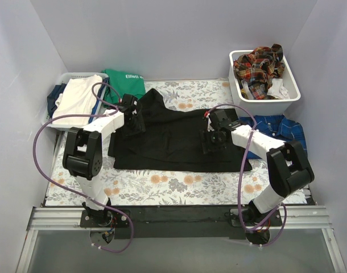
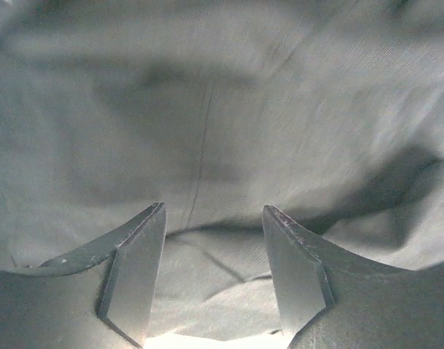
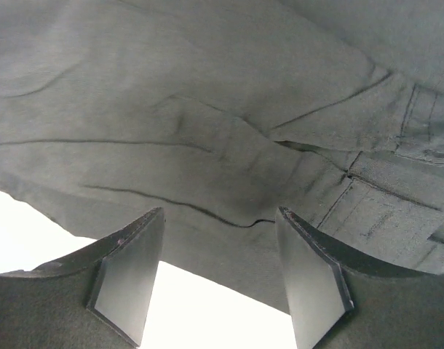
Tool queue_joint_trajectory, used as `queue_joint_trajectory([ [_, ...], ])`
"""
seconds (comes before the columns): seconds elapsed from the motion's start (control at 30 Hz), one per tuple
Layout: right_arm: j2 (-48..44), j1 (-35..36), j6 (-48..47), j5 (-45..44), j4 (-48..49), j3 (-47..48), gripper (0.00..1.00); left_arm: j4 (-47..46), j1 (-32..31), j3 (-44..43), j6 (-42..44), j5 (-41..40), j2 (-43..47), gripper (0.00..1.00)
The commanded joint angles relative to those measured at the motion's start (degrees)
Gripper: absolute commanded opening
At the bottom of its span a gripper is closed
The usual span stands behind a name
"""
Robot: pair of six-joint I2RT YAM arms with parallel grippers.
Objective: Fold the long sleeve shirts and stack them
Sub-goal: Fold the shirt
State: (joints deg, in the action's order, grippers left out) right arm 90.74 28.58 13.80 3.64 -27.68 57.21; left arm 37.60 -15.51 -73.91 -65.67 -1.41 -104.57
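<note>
Since the large plain black cloth shirt [image 1: 168,145] lies spread flat across the middle of the floral-patterned table cover [image 1: 162,185], an arm hovers over each side of it. The left gripper [image 2: 213,218] and right gripper [image 3: 220,218] both have jaws parted, gripping nothing, and are likely poised to pinch edges for a fold.

A robot lab cell: plain white panels [image 1: 162,34] are walling in the desk [image 1: 162,185], an aluminium rail [image 1: 54,219] edging it.
</note>
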Motion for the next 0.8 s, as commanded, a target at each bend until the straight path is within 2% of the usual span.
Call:
queue_joint_trajectory([
  [0.0, 0.84, -0.54, 2.98, -0.12, -1.05, -1.57, 0.70, 1.95, -0.93, 4.38, -0.95, -0.44, 5.52, 0.54],
  [0.37, 1.46, -1.33, 4.56, -2.85, -4.31, -8.95, 0.69, 6.60, 5.66, 12.73, -4.73, 1.32, 4.37, 0.51],
  [0.77, -5.65, -1.77, 5.18, 2.33, -9.84, -18.00, 0.66, 9.06, 7.95, 18.89, -5.52, 4.22, 9.30, 0.51],
])
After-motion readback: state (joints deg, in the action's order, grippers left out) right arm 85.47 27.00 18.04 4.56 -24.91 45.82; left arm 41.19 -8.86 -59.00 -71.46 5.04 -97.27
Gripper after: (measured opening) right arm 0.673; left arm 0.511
